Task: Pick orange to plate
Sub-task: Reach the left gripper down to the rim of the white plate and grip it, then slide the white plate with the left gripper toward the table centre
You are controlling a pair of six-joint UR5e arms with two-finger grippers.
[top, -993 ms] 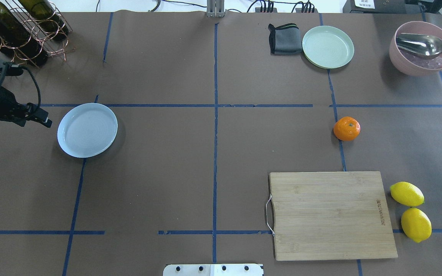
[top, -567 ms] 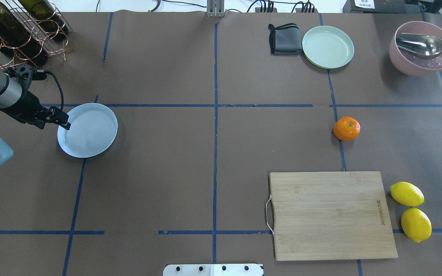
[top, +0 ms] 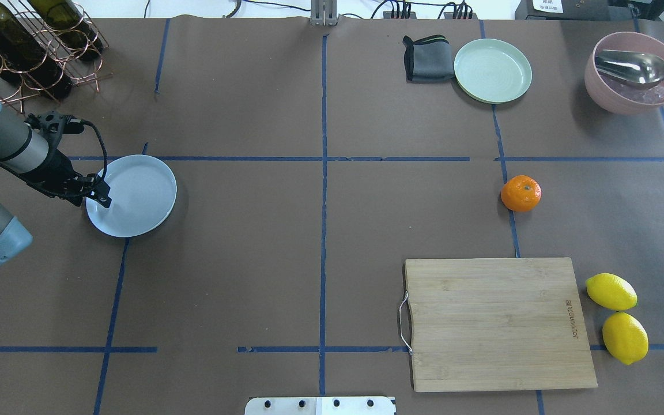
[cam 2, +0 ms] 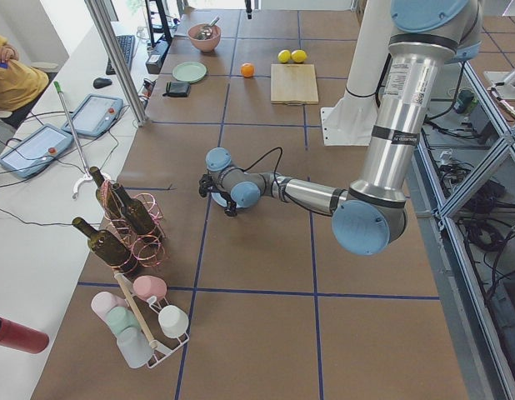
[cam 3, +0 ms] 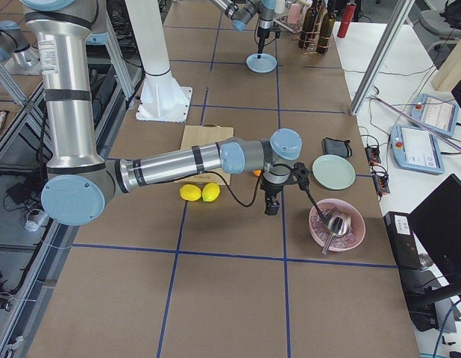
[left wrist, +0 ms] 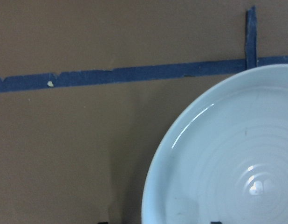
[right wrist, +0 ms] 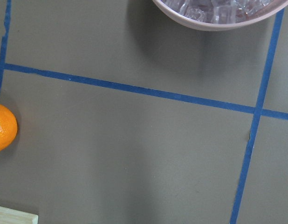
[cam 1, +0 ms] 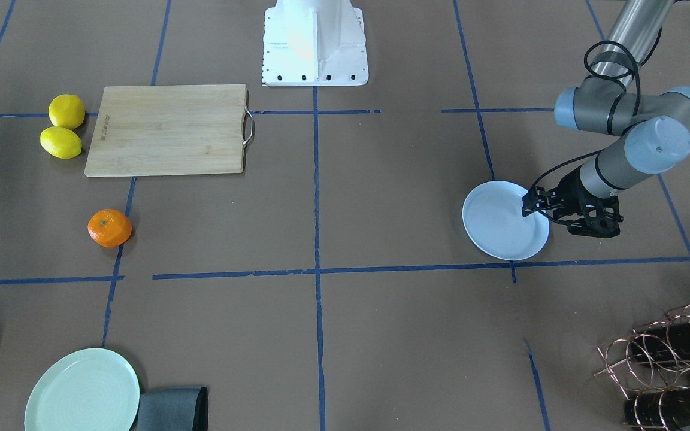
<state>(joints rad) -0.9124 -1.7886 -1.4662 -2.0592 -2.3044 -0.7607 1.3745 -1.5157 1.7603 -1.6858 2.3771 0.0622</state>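
The orange (top: 521,193) lies on the brown table at the right, just beyond the cutting board; it also shows at the left edge of the right wrist view as the orange (right wrist: 2,127). The pale bluish plate (top: 139,199) lies far to the left and holds nothing. My left gripper (top: 100,193) hangs over the plate's left rim (cam 1: 504,230). The left wrist view shows its dark tips far apart at the bottom edge, so it is open. My right gripper (cam 3: 271,207) hangs between the orange and the pink bowl. I cannot tell whether it is open or shut.
A bamboo cutting board (top: 499,323) lies front right, with two lemons (top: 611,291) beside it. At the back right are a pale green plate (top: 492,70), a grey cloth (top: 427,57) and a pink bowl (top: 597,86) with ice and a metal scoop. A wine rack (top: 32,46) stands back left.
My left arm has swung in from the left edge, and its gripper has moved from beside the bluish plate to over its left rim. The orange has not moved.
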